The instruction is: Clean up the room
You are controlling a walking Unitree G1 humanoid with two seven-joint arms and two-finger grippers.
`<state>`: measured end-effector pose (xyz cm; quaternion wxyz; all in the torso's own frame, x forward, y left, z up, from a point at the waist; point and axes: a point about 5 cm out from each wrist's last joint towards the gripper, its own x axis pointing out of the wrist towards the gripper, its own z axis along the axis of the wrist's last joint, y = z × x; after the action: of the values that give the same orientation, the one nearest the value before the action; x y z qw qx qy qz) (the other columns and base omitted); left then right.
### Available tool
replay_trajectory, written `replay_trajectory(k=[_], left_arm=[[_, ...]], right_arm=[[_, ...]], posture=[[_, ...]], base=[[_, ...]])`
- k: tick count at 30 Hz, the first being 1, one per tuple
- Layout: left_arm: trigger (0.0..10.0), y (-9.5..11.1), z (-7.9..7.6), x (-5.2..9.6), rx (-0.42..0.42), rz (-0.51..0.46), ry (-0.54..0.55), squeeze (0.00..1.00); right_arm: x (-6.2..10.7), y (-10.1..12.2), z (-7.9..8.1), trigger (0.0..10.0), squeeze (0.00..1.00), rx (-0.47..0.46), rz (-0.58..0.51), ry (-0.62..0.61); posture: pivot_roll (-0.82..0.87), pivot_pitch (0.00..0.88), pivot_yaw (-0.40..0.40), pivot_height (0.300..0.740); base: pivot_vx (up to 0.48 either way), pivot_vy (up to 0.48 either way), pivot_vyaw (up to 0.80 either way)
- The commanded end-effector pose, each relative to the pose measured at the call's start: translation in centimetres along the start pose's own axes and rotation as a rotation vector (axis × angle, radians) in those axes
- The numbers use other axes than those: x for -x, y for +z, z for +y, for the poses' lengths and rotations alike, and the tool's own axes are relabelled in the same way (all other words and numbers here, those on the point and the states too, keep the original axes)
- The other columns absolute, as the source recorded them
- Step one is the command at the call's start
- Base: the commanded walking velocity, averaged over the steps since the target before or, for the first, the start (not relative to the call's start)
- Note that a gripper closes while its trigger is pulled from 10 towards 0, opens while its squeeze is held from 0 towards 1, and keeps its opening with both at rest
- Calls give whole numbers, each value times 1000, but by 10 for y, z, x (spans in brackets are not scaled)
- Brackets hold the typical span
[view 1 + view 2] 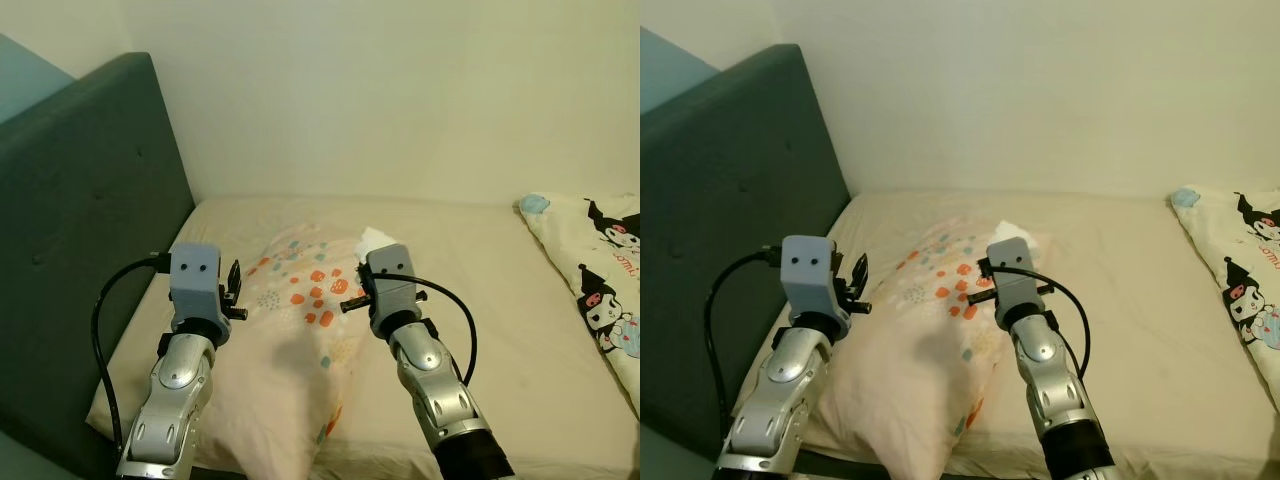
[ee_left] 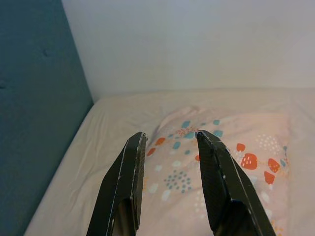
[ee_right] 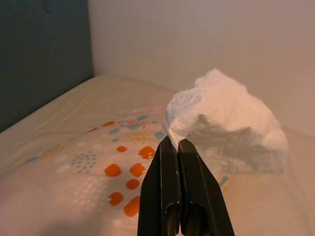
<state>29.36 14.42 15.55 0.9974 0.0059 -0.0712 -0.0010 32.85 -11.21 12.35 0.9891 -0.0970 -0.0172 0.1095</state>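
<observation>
**Tissue pinched over the pillow**

The bed, covered in a cream sheet, runs across the view with a dark teal headboard on the robot's left and a pale wall behind. A pink pillow with orange and blue spots lies at the headboard end. At the far right edge of the bed is a cartoon-print blanket, well apart from the pillow.

Both arms reach out above the pillow. The right gripper has its fingers pressed together on the edge of a crumpled white tissue, which is lifted well clear of the pillow. The left gripper hovers over the pillow's headboard side, fingers spread apart and holding nothing.
</observation>
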Motion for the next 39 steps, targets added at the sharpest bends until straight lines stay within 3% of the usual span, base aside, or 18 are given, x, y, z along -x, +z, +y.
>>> replay_trajectory(k=[1,7,17,24,37,39], left_arm=[[10000,-9,5,3,-18,30,20,0],[10000,-13,4,4,-25,45,18,0],[10000,-13,5,4,-33,58,30,0],[10000,-14,4,5,44,64,26,0],[10000,-13,1,7,46,55,1,0],[10000,-15,-2,8,-33,55,-29,0]], right_arm=[[3,-10,5,10000,0,1,44,21],[8,-28,1,10000,0,-56,133,-16],[7,-25,0,10000,0,-54,125,-19],[6,-24,2,10000,0,-57,124,-13],[6,-25,2,10000,0,-56,126,-10],[6,-25,2,10000,0,-56,127,-9]], posture=[[-25,52,-21,740],[-23,55,-19,740],[-25,55,-14,740],[-25,55,-16,740],[-24,58,-19,740],[-24,58,-19,740]], base=[[0,0,0],[0,0,-554],[0,0,-800],[0,0,-800],[0,0,-800],[0,0,-800]])
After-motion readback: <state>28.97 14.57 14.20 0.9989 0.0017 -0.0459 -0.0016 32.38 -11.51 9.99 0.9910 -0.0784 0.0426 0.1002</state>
